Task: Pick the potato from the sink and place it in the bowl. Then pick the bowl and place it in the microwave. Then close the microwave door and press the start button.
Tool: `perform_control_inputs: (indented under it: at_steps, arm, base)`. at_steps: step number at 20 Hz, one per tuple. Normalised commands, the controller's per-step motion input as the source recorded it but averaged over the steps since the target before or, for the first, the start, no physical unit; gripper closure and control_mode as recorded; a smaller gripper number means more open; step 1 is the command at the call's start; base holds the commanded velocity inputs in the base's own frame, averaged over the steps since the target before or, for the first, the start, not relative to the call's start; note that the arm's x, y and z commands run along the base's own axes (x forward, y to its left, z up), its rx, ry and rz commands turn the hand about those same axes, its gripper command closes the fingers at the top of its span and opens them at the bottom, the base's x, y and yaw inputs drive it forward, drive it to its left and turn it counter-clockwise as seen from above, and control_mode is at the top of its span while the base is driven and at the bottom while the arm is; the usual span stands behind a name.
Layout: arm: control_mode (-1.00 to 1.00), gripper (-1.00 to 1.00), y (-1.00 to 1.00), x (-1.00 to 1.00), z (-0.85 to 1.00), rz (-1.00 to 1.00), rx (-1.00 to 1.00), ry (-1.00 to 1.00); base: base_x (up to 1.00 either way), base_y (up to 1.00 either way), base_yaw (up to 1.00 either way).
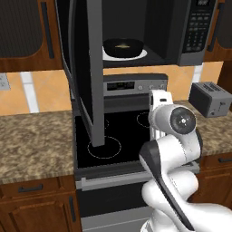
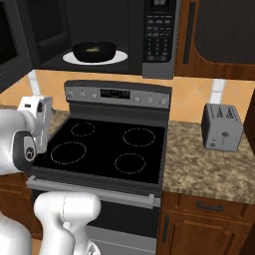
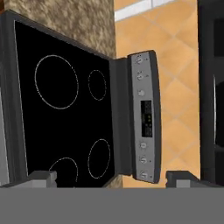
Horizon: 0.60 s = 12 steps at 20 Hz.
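Note:
The microwave [image 1: 199, 31] [image 2: 159, 35] hangs above the stove, and its door [image 1: 90, 68] stands swung wide open to the left. Inside, the black bowl [image 1: 122, 47] [image 2: 94, 51] rests on the white turntable plate [image 1: 142, 54] [image 2: 69, 58]. The yellowish potato [image 1: 121, 45] [image 2: 91, 49] lies in the bowl. My gripper [image 3: 113, 177] is open and holds nothing; it hangs over the front of the cooktop, below the microwave and well apart from the door. The sink is out of view.
A black glass cooktop [image 1: 113, 131] [image 2: 109, 144] [image 3: 65, 109] with a grey control panel [image 3: 146, 113] lies below. A grey slot toaster [image 1: 210, 99] [image 2: 222, 127] stands on the granite counter [image 2: 209, 169] to the right. Wooden cabinets flank the microwave.

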Motion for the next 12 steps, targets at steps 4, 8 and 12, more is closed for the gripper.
perform_control_inputs:
  at_steps: [4,8,12]
  arm:
    - [-1.0,-1.0,0.67,-1.0,-0.07,0.0,0.02,-0.02]
    - [-1.0,-1.0,0.7,-1.0,-0.14,0.0,0.0,0.0]
    - [-1.0,-1.0,0.34,-1.0,-0.19,0.0,0.01,0.0]
  base:
    - [0.0,0.0,0.0]
    - [0.0,0.0,0.0]
    - [0.0,0.0,0.0]
